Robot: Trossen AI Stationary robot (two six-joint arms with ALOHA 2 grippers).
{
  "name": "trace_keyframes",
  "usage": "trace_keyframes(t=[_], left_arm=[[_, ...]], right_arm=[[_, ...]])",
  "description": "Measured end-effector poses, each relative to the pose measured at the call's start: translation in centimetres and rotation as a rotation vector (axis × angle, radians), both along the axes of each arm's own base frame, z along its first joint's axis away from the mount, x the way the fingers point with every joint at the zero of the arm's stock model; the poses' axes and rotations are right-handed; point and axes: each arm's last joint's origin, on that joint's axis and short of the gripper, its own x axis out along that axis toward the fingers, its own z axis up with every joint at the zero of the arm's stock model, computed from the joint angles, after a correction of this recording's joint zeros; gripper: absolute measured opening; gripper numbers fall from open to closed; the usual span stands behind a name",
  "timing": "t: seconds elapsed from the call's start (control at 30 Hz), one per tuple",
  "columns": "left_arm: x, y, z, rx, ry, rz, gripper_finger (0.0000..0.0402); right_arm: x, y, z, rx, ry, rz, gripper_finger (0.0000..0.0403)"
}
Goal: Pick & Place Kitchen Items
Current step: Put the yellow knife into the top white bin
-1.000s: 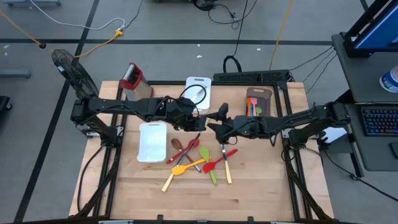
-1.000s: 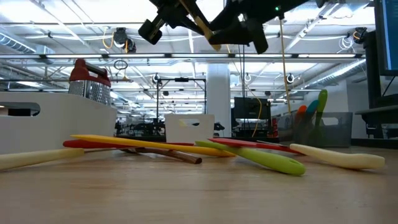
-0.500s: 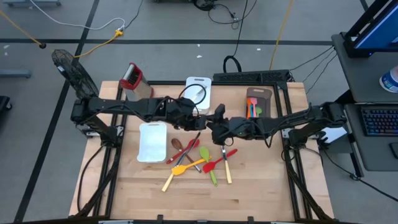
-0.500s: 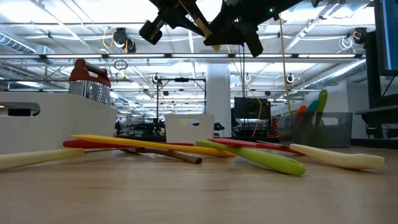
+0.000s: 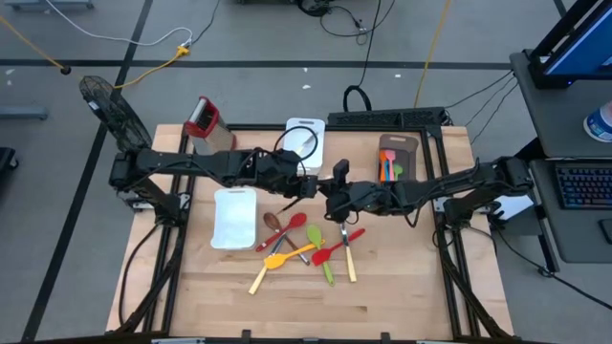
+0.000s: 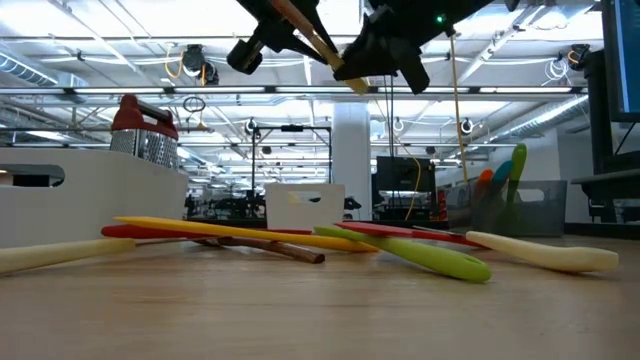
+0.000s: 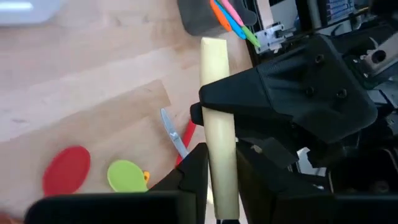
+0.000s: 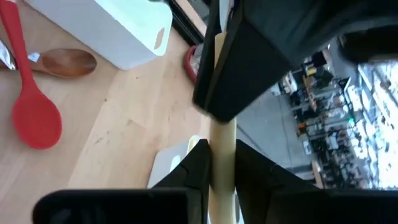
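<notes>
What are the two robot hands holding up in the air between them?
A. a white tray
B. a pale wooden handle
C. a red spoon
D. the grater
B. In both wrist views a pale wooden handle sits between the fingers of the left end effector and of the right end effector, high above the table; the red spoon lies on the wood.

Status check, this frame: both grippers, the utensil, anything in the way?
Left gripper and right gripper both clamp one pale handle, mid-air handover above the table. Other utensils piled below, clear of it. Nothing in the way.
</notes>
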Motion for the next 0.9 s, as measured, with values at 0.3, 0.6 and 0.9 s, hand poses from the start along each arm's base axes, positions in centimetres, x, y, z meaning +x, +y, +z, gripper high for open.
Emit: trace_keyframes(t=[0.3, 0.6, 0.9], left_arm=[[0.0, 1.3, 0.1, 0.155, 0.005, 0.013, 0.0146], [-2.1, 4.6, 1.6, 0.422, 0.064, -0.087, 0.0171], [-6.8, 5.6, 5.5, 0.703, 0.098, -0.095, 0.0155]], right_arm=[[-0.7, -0.1, -1.4, 0.058, 0.119, -0.035, 0.0040], [-1.6, -0.6, -2.8, 0.252, 0.233, -0.062, 0.0040], [-2.4, -4.2, -3.8, 0.908, 0.285, -0.148, 0.0040]])
